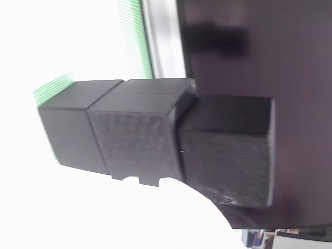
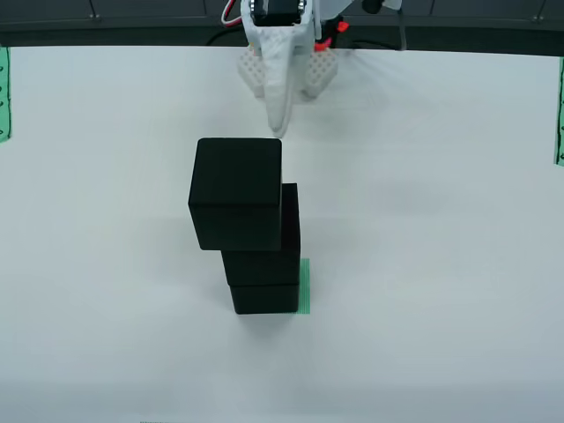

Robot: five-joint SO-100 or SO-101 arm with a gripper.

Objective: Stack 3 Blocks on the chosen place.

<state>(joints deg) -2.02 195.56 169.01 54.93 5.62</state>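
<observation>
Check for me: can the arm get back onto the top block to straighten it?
Probably yes. The top block stands offset on the stack with bare table around it, and the gripper hangs just behind it.

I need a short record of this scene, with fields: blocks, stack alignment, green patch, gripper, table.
blocks: three black cubes in one stack, top block, middle block, bottom block
stack alignment: top block sits offset to the left of the two below in the overhead view; the lower two look nearly flush
green patch: under the stack, a strip shows at its right side
gripper: behind the stack, apart from the top block; open or shut cannot be told
table: white, plain around the stack
</observation>
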